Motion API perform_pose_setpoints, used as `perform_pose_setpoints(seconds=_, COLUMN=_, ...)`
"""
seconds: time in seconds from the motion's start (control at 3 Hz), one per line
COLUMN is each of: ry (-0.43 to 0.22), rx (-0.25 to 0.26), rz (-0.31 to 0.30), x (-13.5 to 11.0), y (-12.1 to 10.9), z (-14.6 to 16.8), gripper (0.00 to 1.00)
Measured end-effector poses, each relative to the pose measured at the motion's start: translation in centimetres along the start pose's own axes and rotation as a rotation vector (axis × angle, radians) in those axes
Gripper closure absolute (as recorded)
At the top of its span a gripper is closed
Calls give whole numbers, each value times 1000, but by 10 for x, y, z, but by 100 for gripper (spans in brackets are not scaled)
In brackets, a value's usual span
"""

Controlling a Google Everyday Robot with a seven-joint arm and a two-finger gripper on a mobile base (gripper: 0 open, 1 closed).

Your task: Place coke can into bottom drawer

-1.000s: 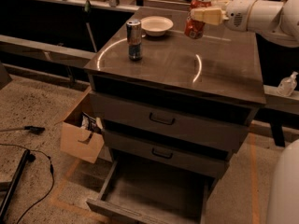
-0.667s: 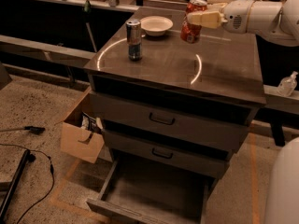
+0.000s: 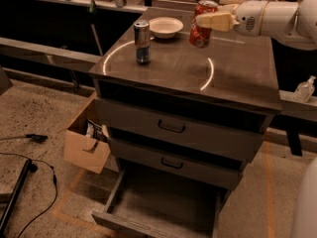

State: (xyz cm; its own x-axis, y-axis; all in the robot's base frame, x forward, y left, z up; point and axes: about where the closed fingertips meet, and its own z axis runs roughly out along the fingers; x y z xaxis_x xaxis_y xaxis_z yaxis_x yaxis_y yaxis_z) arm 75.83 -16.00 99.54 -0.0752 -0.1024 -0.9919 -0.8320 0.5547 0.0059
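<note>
The coke can (image 3: 200, 28) is red-orange with a silver top and hangs slightly tilted well above the grey cabinet top (image 3: 233, 68). My gripper (image 3: 212, 21) reaches in from the right on a white arm and is shut on the can's upper part. The bottom drawer (image 3: 163, 202) is pulled open at the foot of the cabinet, and its flat interior shows nothing inside. The can is well above and behind the drawer.
A taller silver-and-blue can (image 3: 142, 42) and a white bowl (image 3: 166, 27) stand on the cabinet top left of the coke can. The two upper drawers are closed. A cardboard box (image 3: 86, 145) and cables (image 3: 29, 170) lie on the floor at left. A small bottle (image 3: 303, 89) stands at right.
My gripper has carried the coke can a little to the left over the cabinet top. Nothing else has moved.
</note>
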Motion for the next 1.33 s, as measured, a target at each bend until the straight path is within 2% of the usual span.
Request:
perform_pose_setpoints(seconds=0.33, ry=-29, rx=20, rz=5, x=-35, y=58, z=-24, gripper=100)
perform_pose_setpoints(seconds=0.67, ry=-48, rx=48, rz=24, x=-44, y=102, z=-30, gripper=100)
perform_pose_setpoints(seconds=1.0, ry=-12, rx=19, rz=57, x=-11, y=150, z=-21, gripper=100)
perform_pose_setpoints(seconds=1.33, ry=36, rx=-35, rz=76, x=33, y=189, z=-9, gripper=100)
